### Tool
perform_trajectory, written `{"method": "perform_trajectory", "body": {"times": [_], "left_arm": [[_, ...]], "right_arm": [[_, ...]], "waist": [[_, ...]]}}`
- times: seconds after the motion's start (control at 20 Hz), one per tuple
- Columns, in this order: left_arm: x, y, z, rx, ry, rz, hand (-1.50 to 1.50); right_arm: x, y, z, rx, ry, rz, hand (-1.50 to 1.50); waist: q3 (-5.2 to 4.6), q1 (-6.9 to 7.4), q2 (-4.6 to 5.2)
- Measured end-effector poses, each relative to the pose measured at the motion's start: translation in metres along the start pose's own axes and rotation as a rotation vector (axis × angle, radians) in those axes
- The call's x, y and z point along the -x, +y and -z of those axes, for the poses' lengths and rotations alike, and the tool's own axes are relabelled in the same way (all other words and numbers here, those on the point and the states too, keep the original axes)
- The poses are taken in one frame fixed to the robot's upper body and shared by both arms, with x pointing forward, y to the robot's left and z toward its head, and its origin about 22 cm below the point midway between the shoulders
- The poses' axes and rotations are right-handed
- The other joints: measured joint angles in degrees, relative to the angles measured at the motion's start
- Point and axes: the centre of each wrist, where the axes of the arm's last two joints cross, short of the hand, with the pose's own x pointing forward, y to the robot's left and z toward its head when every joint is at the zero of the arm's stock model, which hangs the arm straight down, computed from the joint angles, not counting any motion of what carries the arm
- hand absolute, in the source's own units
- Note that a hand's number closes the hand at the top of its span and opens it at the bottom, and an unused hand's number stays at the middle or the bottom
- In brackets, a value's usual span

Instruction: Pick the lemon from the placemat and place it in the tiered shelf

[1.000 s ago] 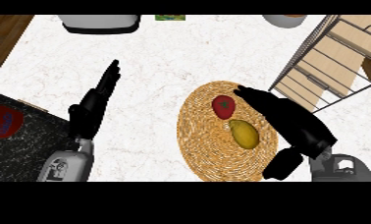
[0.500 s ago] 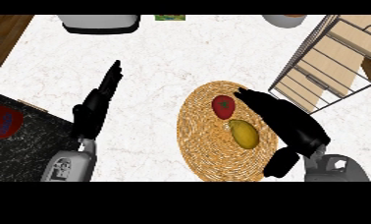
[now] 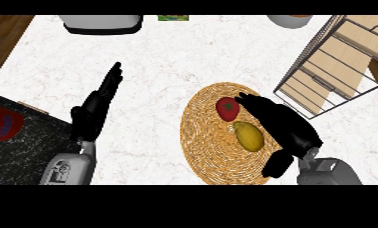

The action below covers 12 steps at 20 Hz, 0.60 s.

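A yellow lemon [image 3: 249,136] lies on the round woven placemat [image 3: 210,137], just below a red tomato-like fruit [image 3: 227,108]. My right hand [image 3: 284,126] hovers over the placemat's right half, fingers stretched toward the red fruit, its edge right beside the lemon; it holds nothing. My left hand [image 3: 96,107] rests open on the left of the counter, fingers pointing away. The tiered shelf [image 3: 332,67], wire-framed with wooden levels, stands at the right edge.
A grey appliance [image 3: 101,23] sits at the back left, a small green item [image 3: 173,18] at the back centre and a bowl [image 3: 290,20] at the back right. A dark stovetop [image 3: 26,142] fills the lower left corner.
My right hand has slid left across the placemat, closer to the lemon and the red fruit. The left hand has kept still.
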Motion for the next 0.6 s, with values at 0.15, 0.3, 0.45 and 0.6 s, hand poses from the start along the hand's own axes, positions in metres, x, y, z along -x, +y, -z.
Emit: {"method": "perform_trajectory", "body": {"times": [0.15,0.3,0.45,0.6], "left_arm": [[-0.001,-0.001,0.004,-0.008,-0.001,0.006,0.0],[-0.005,0.001,0.001,-0.006,-0.004,0.01,0.0],[-0.008,0.003,0.002,-0.004,-0.006,0.009,0.0],[-0.009,0.001,0.0,-0.006,-0.006,0.006,0.0]], "right_arm": [[0.004,0.005,0.002,-0.006,0.008,-0.003,-1.5],[0.004,0.012,0.008,-0.001,0.011,0.004,-1.5],[0.008,0.014,0.017,-0.013,0.009,0.004,-1.5],[0.01,0.021,0.022,-0.024,0.006,0.001,-1.5]], "waist": [[0.0,-0.04,-0.01],[0.0,0.01,-0.02],[0.01,0.06,0.0],[0.01,0.03,0.01]]}}
